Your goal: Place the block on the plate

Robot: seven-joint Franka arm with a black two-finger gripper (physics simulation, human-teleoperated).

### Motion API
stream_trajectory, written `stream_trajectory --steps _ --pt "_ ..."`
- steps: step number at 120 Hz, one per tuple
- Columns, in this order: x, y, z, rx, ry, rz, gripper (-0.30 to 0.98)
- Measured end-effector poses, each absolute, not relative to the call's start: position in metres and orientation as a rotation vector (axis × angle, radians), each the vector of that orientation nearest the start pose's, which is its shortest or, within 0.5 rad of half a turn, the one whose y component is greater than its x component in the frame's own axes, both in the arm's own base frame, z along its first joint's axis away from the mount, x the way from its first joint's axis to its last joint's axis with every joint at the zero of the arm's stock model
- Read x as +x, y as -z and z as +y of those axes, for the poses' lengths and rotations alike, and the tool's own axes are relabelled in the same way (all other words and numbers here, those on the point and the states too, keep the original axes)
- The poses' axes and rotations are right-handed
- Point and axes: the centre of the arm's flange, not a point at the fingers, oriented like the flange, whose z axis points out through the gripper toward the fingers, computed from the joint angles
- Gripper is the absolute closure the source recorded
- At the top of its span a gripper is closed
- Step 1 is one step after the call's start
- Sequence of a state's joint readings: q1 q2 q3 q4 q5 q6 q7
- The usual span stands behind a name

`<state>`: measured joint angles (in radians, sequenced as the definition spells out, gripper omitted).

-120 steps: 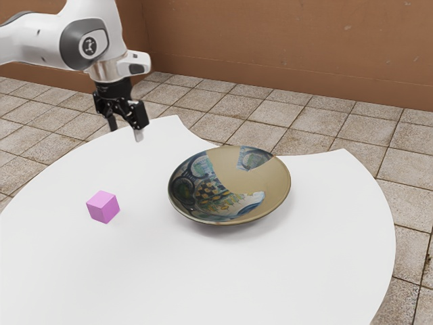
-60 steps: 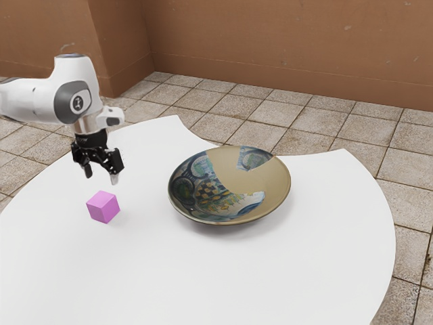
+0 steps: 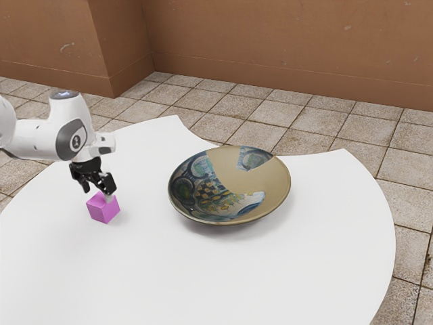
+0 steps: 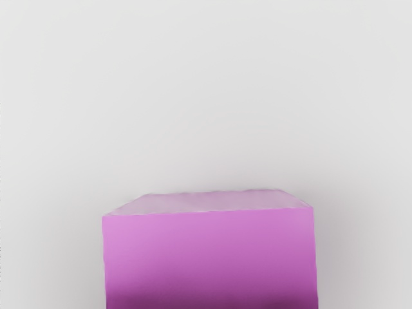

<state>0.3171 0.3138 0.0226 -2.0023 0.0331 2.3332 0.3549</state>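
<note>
1. A brown wall [image 3: 270,47] stands behind the scene, with a corner toward the exterior view's left.
2. Square stone tiles cover the floor [image 3: 318,118] between the wall and the table.
3. A white table [image 3: 203,277] with a curved outer edge and a scooped-out far side carries the plate and the block.
4. A white and gray robot arm [image 3: 42,139] reaches in from the exterior view's left, bent downward over the table.
5. A broad, shallow plate [image 3: 264,189] rests on the table, apart from the block toward the exterior view's right, its inside part plain tan, part patterned in blue with a checkered patch.
6. The black claw [image 3: 97,194] points down at the block, its two fingers spread apart around the top; it grips nothing.
7. A pink-purple block [image 3: 102,212] sits flat on the table beneath the claw, off the plate; the wrist view shows its top and one side against the white surface.
</note>
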Motion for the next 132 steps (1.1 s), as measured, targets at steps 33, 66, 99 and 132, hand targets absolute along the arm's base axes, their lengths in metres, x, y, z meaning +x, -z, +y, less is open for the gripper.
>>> stream_trajectory --steps 33,66,99,132 --pt "0.573 -0.275 0.201 -3.119 0.02 0.108 0.0" --pt "0.573 -0.263 0.201 -3.125 0.009 0.11 0.12" --pt "0.574 -0.264 0.203 -3.123 0.015 0.093 0.27" --pt "0.582 -0.315 0.179 -3.097 0.12 0.132 0.31"
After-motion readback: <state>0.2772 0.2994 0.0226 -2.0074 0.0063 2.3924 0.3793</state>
